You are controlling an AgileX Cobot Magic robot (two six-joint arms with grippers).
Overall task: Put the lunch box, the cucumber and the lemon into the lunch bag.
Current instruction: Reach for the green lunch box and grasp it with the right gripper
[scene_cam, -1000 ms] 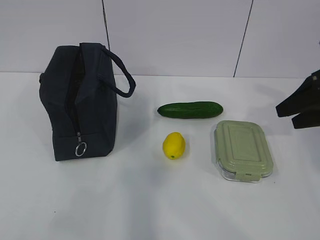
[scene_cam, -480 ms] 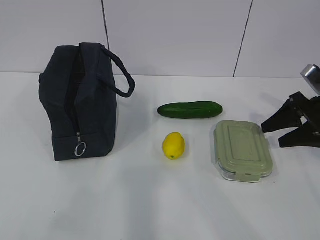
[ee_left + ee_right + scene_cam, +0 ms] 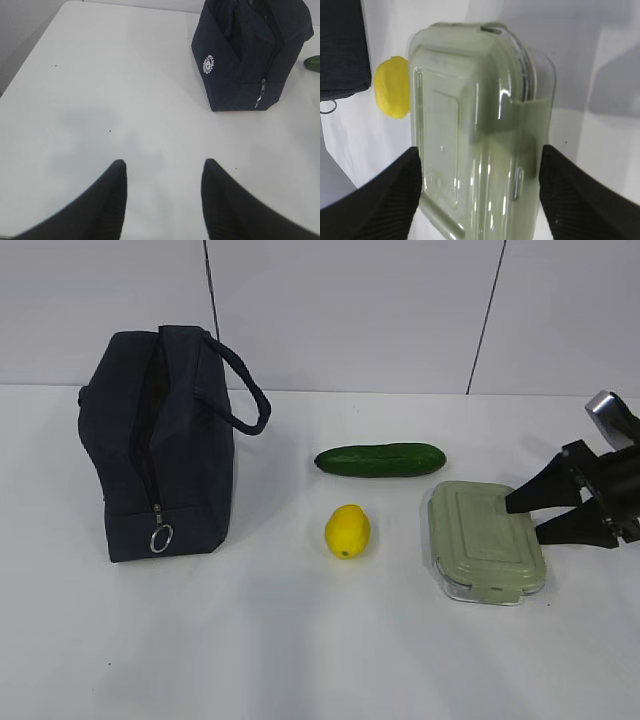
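**Task status: no item loaded, right gripper aligned on lunch box**

While all three items lie on the table (image 3: pixel 300 660), I judge the task barely begun: nothing is in the lunch bag (image 3: pixel 165 445), and three placements remain.

My right gripper (image 3: pixel 522 518) is spread wide at the right end of the lunch box (image 3: pixel 485 538). In the right wrist view the box (image 3: pixel 477 130) lies between my two fingers (image 3: pixel 385 195), which flank it without visible contact.

Beyond the box, the lemon (image 3: pixel 347 531) rests near the table's middle, with the cucumber (image 3: pixel 381 459) just behind it. The bag stands upright, well apart on the left.

My left gripper (image 3: pixel 162 172) hangs open over bare table, holding nothing, the bag (image 3: pixel 250 55) ahead of it.
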